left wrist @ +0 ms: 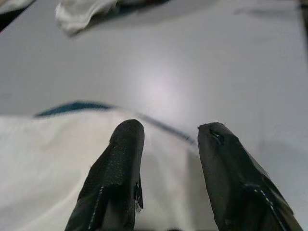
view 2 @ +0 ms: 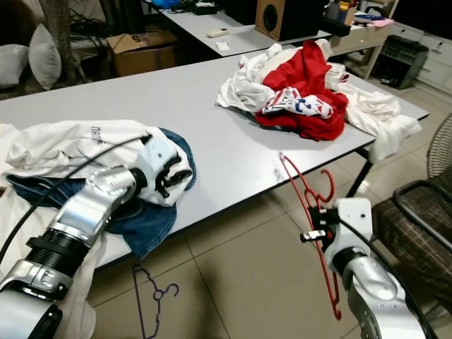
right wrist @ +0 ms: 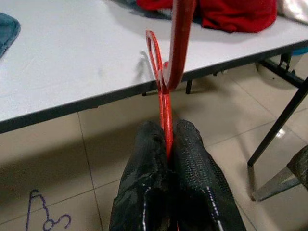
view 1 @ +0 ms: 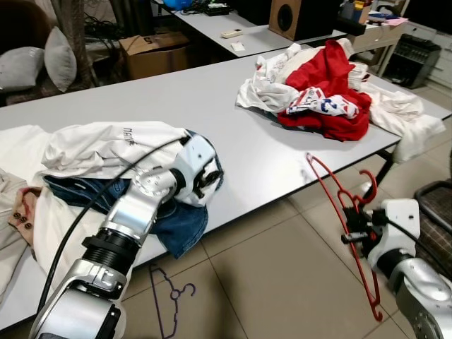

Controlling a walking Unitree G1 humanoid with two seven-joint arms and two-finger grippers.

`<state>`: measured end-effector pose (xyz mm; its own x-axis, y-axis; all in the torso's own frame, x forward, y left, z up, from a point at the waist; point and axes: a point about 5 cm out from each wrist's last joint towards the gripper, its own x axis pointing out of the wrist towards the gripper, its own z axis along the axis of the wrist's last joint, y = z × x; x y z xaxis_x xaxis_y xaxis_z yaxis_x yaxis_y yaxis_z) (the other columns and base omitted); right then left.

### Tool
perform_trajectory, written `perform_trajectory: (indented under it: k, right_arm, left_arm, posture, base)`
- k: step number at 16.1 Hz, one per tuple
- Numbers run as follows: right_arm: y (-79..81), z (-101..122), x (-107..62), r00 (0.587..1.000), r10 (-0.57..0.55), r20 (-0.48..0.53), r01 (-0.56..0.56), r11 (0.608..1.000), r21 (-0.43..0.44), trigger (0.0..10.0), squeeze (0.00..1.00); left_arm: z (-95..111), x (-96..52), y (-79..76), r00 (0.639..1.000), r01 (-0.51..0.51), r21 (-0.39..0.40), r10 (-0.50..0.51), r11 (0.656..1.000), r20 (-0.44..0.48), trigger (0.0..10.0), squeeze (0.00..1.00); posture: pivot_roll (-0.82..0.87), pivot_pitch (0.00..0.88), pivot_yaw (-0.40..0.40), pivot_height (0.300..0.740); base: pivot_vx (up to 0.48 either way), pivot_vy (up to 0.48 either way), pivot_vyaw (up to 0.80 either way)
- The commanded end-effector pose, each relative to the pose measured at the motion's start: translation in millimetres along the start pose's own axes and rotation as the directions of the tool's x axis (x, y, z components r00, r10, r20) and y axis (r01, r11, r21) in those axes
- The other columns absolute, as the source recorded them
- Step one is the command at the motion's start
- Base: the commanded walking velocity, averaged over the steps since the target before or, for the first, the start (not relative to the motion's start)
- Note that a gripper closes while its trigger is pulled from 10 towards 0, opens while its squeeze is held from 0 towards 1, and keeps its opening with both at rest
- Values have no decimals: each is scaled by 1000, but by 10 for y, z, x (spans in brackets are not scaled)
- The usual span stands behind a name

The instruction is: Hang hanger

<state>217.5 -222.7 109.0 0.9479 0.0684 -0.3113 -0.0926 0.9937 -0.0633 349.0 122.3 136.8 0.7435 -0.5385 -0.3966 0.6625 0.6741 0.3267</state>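
Thin red plastic hanger (view 1: 344, 219), glossy, curved hook uppermost, pinched between the pressed-together textured black fingers (right wrist: 144, 187) of the right hand (view 1: 355, 236) at lower right of the frame, just off the edge of the counter (view 1: 212, 99). Lower end of the hanger reaching toward the frame's bottom. Smooth pale grey counter top running across the middle. Left hand (view 1: 206, 178) at centre-left, fingers (left wrist: 120, 168) spread, moving just above a soft white garment (view 1: 106, 148) over rumpled blue denim (view 1: 180, 222). Crumpled heap of red and white clothes (view 1: 325, 88) at upper right, partly spilling over the counter's end. Wiry purple hanger (view 1: 169, 293) lying on beige floor tiles (view 1: 282, 282), bottom centre, partly cut off.
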Motion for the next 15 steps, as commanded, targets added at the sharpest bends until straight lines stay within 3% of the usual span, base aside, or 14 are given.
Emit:
perform_trajectory:
  k: [1,3,6,7,8,15]
  right_arm:
    - [-23,40,-29,1000,-19,13,19,1000,-2,10000,0]
    - [-18,41,-31,1000,-20,13,20,1000,0,10000,0]
    - [19,42,-23,1000,-7,12,7,1000,0,10000,0]
    - [33,46,-20,1000,0,12,0,1000,-1,10000,0]
    - [37,33,-19,1000,4,9,-4,1000,-5,10000,0]
    - [11,52,-37,1000,4,8,-4,1000,-18,10000,0]
  left_arm:
    - [-10,24,11,999,-21,21,21,1000,-36,10000,0]
    - [-72,74,45,994,-76,99,84,992,-75,10000,0]
    - [-105,109,44,991,-77,120,89,990,-97,10000,0]
    - [-112,112,36,992,-68,118,80,991,-99,7255,0]
    - [-133,113,28,992,-61,114,73,992,-104,0,0]
    - [-225,136,-6,991,-12,78,22,997,-132,0,0]
  posture:
    - [-157,0,27,740]
    - [-153,0,39,740]
    - [-150,0,37,740]
    - [-148,0,37,740]
    - [-150,0,38,740]
    - [-168,0,34,740]
  base:
    - [0,0,0]
    - [0,0,0]
    - [0,0,0]
    - [0,0,0]
    - [0,0,0]
    - [0,0,0]
